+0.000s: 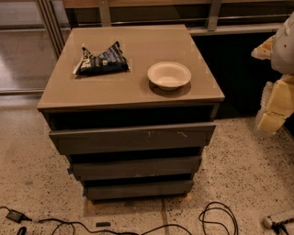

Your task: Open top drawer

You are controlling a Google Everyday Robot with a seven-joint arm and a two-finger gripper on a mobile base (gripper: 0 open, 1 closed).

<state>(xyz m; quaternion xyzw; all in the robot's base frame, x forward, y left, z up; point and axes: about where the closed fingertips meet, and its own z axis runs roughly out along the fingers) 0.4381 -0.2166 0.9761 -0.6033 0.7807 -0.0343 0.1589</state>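
Nearest the camera, black cables (219,215) loop over the speckled floor (248,165), one ending in a small plug (14,215) at the left. Just beyond them stands the desk (138,89), a low cabinet with three dark drawer fronts stacked one above another. The bottom drawer (138,189) is the narrowest and the middle drawer (135,167) sits above it. The top drawer (131,138) is the widest. It has small whitish scratches right of centre, and a dark band runs between its upper edge and the desk's top. On that top, a dark crumpled bag (102,60) lies at the left and a white bowl (169,75) sits upright to the right of it, the two apart. The gripper (274,104) hangs at the right edge of the view, level with the desk's top and well apart from the top drawer, touching nothing that can be seen. It is open. Farthest back, metal rails (213,13) cross behind the desk.
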